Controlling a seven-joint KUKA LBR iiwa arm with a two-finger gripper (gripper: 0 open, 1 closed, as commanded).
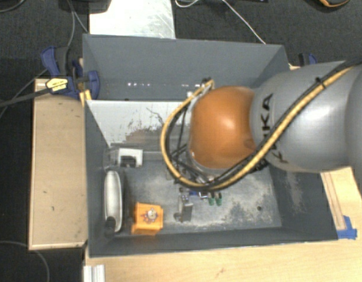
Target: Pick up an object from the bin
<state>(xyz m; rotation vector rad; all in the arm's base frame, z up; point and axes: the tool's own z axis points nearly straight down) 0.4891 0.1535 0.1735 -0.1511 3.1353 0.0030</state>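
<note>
My gripper [183, 211] reaches down from under the orange wrist cover to the bin floor, near the front and about the middle. An orange block [147, 218] with a round silver part on top lies a short way to its left, apart from it. Further left, a long white and grey oblong thing [113, 198] lies along the bin's left wall. A small white and black piece [129, 157] sits behind that one. Nothing shows in the gripper's grasp, and its upper part is hidden by the cover.
The arm and its cover hang over the middle and right of the bin and hide the floor beneath. Small green bits [214, 200] show just under the cover, right of the gripper. Bare grey floor lies at the front right.
</note>
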